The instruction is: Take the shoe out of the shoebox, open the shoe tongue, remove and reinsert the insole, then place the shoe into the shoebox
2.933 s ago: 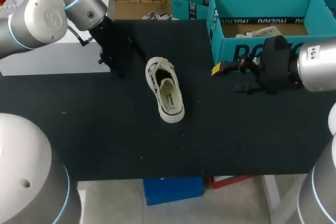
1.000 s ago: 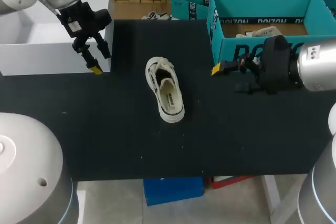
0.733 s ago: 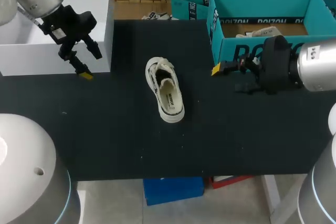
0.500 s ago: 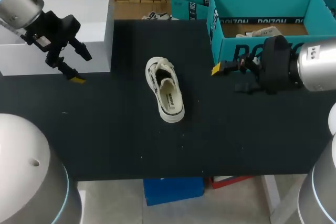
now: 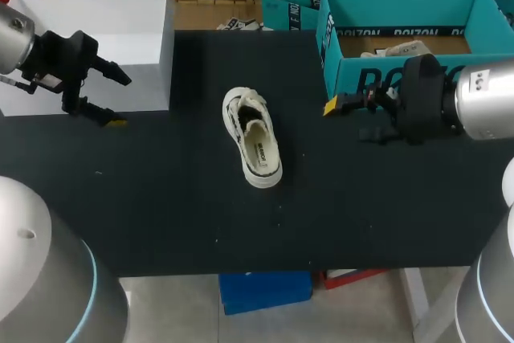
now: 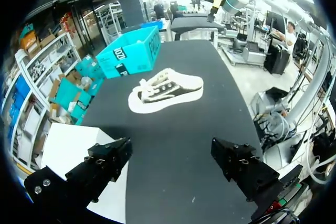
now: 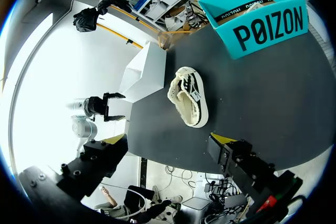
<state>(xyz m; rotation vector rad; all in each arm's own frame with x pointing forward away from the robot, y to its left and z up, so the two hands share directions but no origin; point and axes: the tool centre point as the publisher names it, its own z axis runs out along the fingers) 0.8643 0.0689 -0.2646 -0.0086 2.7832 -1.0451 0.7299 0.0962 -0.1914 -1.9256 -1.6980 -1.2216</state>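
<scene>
A cream low-top shoe (image 5: 252, 137) lies on the black table's middle, toe towards the back edge; it also shows in the left wrist view (image 6: 165, 90) and the right wrist view (image 7: 188, 97). The teal shoebox (image 5: 377, 79) stands open at the back right (image 6: 128, 53) (image 7: 262, 17). My left gripper (image 5: 117, 100) hangs open at the far left, in front of a white box and well away from the shoe (image 6: 173, 163) (image 7: 108, 107). My right gripper (image 5: 350, 120) is open just in front of the shoebox's front wall, to the right of the shoe, holding nothing (image 7: 168, 157).
A white box (image 5: 88, 22) stands at the back left of the table (image 6: 68, 145) (image 7: 144, 74). A second pale shoe (image 5: 395, 50) lies inside the shoebox. Bare black tabletop (image 5: 177, 198) surrounds the shoe on all sides.
My left arm has swung leftward away from the shoe, along the white box's front, to the table's left edge, gripper still open. The right arm and the shoe have not moved.
</scene>
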